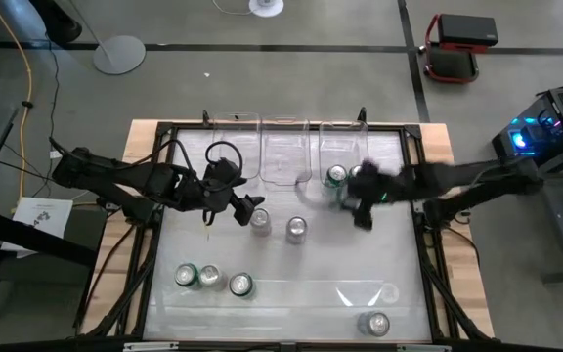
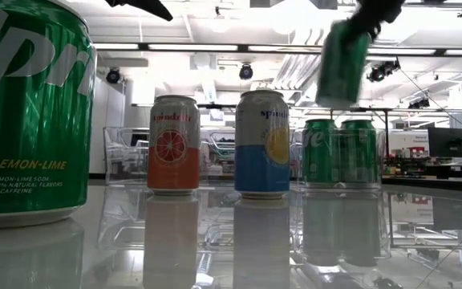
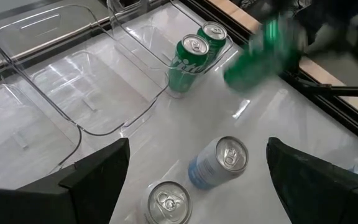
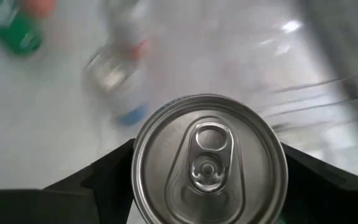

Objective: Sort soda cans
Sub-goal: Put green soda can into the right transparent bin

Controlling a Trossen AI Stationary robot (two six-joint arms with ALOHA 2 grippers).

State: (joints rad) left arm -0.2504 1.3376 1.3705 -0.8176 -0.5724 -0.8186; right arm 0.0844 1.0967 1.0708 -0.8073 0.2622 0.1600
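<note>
Above the desk's far edge, my right tool [image 1: 358, 196] carries a green can [image 2: 342, 64].
Clamped on it; next, lower into the bin [image 1: 345, 147]. Left tool [image 1: 247, 208] waits, apart.

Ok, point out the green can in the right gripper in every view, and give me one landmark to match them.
High view: the held green can is right of centre, mostly hidden under the right gripper, beside the right-hand clear bin.
Low view: it hangs tilted in the air, upper right.
Left wrist view: a green blur, upper right.
Right wrist view: only its silver top, centre bottom.
Shared landmark: the two green cans in the bin.
</note>
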